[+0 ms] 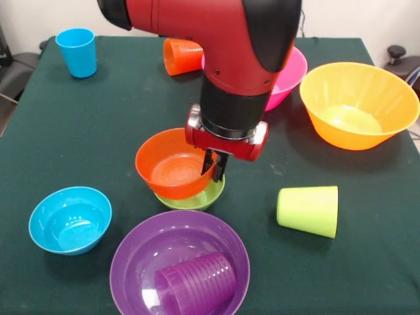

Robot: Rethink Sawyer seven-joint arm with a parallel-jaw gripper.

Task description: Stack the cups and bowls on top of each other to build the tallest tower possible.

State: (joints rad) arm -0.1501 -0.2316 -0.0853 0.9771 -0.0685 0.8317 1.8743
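- The red and black arm (223,39) comes down from twelve o'clock, wrist vertical.
- The gripper (216,167) points down, dark fingers (211,164) apparently pinched close together, though partly hidden.

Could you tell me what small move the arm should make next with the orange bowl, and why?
Probably lower it a little and level it, then let go. The claw grips the rim of the orange bowl, which sits tilted over the green bowl and not yet nested flat in it. Releasing now might leave it crooked, a poor base for the blue bowl.
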